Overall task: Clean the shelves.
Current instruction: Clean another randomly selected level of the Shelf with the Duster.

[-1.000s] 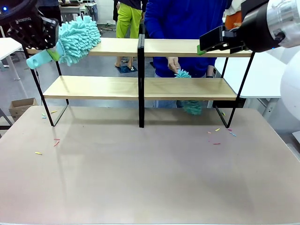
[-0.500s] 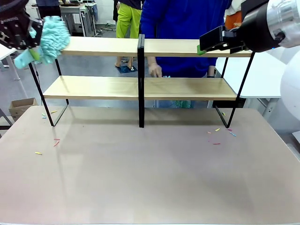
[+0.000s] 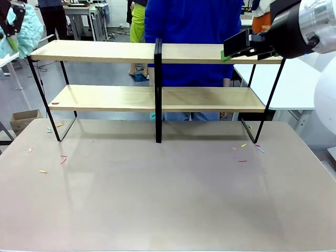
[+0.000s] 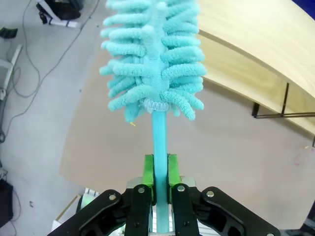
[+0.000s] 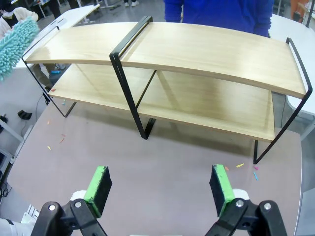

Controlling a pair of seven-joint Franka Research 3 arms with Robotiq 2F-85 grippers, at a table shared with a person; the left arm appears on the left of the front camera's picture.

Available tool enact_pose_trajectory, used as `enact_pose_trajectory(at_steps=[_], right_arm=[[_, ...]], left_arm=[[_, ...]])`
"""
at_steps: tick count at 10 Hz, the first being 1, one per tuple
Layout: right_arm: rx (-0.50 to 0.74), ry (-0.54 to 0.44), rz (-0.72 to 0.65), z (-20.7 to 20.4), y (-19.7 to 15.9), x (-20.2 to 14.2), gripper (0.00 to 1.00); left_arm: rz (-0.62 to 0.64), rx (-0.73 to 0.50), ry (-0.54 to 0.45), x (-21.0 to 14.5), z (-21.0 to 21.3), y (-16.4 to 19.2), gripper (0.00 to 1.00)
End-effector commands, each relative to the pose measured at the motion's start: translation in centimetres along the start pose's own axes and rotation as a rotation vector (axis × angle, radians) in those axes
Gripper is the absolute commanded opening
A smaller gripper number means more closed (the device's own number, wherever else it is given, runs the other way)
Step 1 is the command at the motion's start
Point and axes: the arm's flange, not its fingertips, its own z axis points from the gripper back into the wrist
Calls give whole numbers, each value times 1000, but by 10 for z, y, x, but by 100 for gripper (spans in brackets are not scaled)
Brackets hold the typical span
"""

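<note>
Left end effector (image 4: 158,169) pinches the duster (image 4: 155,73) beyond the shelves' (image 3: 157,52) left edge; right end effector (image 5: 160,189) spread wide.

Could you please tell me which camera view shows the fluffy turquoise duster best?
The left wrist view: the fluffy turquoise duster shows large, its handle clamped in the left pincer. The front view catches part of it at the upper left edge; the right wrist view shows its head at the left edge.

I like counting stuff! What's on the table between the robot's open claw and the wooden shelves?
In the right wrist view, between the right gripper and the shelves lies bare table, with a few tiny coloured scraps off to the side.
</note>
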Motion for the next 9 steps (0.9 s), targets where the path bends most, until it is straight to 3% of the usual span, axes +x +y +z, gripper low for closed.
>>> enact_pose_trajectory(at_steps=[1, 3, 5, 9], right_arm=[[3, -1, -3, 0, 0, 1, 100], [3, -1, -3, 0, 0, 1, 100], [3, -1, -3, 0, 0, 1, 100], [3, -1, -3, 0, 0, 1, 100]], left_arm=[[-26, -33, -6, -3, -7, 1, 13], [-46, -83, -2, -1, -3, 7, 13], [-109, -214, 13, -4, 15, 27, 13], [-570, -676, 117, -34, 81, 129, 13]])
